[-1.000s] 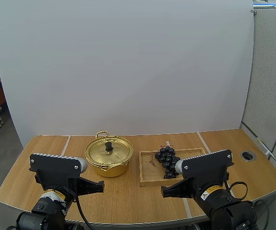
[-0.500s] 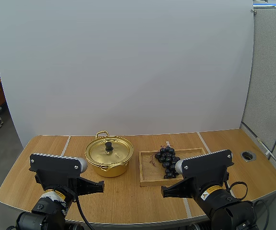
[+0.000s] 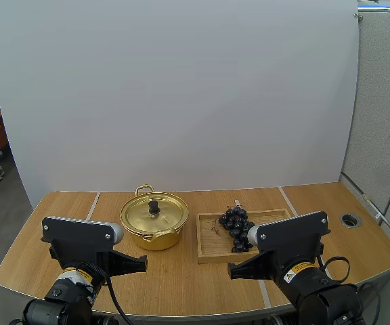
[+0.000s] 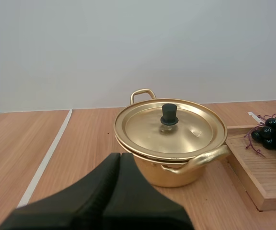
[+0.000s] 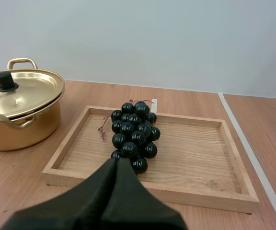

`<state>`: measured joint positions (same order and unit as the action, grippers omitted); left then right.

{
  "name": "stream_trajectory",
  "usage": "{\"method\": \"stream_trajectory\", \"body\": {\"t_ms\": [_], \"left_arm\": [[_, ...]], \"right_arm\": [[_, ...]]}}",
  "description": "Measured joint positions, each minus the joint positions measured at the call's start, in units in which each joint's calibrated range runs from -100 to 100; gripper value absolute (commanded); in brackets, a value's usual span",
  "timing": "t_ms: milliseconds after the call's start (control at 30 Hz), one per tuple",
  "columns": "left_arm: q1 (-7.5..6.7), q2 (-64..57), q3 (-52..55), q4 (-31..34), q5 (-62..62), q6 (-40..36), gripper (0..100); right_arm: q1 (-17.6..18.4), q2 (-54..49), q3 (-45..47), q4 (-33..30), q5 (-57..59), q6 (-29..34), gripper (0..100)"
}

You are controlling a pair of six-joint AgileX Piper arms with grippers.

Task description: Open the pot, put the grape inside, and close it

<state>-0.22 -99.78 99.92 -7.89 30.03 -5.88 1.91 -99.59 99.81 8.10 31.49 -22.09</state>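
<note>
Gold pot (image 3: 153,222) upright on table, lid (image 4: 169,128) w/ black knob on. Dark grape bunch (image 5: 133,134) lying in wooden tray (image 5: 200,158) just beside pot.

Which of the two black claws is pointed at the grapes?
The right gripper, shut, is aimed at the grapes lying on the wooden tray; the left gripper faces the gold pot instead.

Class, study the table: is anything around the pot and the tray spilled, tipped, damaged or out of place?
Nothing stands out. The pot stands upright with its lid seated level, the bunch of grapes lies whole inside the wooden tray beside it, and nothing is spilled on the table.
</note>
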Motion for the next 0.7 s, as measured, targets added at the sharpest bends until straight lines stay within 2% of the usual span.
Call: {"method": "stream_trajectory", "body": {"t_ms": [433, 633, 700], "left_arm": [[0.00, 0.00, -0.34, 0.00, 0.28, 0.00, 0], [0.00, 0.00, -7.55, 0.00, 1.00, 0.00, 0], [0.00, 0.00, -12.06, 0.00, 1.86, 0.00, 0]], "right_arm": [[0.00, 0.00, 0.00, 2.18, -2.57, 0.00, 0], [0.00, 0.00, -2.27, 2.18, -0.89, 0.00, 0], [0.00, -0.11, -6.44, 2.18, 0.81, 0.00, 0]]}}
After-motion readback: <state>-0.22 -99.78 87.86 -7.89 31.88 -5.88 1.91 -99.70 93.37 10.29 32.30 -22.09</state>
